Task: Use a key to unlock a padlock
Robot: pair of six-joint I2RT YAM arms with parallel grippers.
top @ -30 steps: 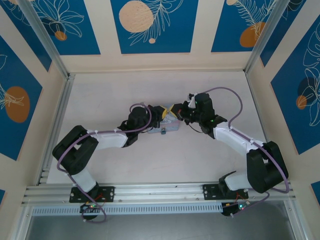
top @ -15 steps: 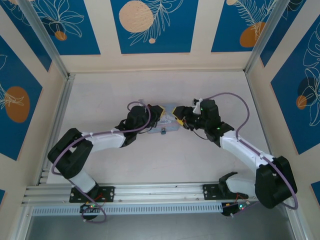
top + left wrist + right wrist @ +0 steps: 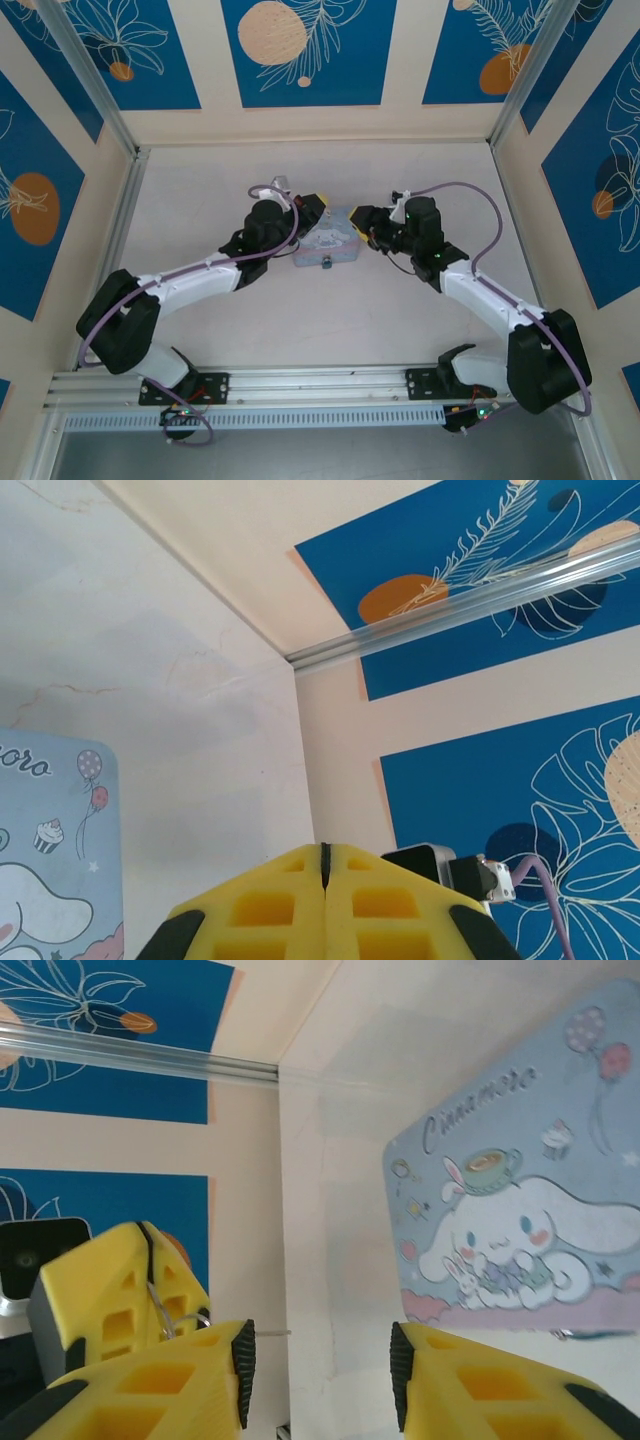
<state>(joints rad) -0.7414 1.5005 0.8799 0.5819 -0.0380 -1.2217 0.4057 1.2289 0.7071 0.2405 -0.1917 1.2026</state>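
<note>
Pale counter (image 3: 190,190) carries the cartoon tin (image 3: 332,243), padlock (image 3: 325,265) at its near edge; left tool (image 3: 323,852) pinches what seems the key (image 3: 165,1310), right tool (image 3: 320,1360) gapes empty, so it should take the key first.

Cursive "Cinnamoro" on the pastel-blue cartoon tin (image 3: 520,1210); left wrist view, just "oro"

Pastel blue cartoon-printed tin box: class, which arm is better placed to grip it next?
Probably the right: the right gripper stands open beside the tin box; the left gripper is shut.
</note>
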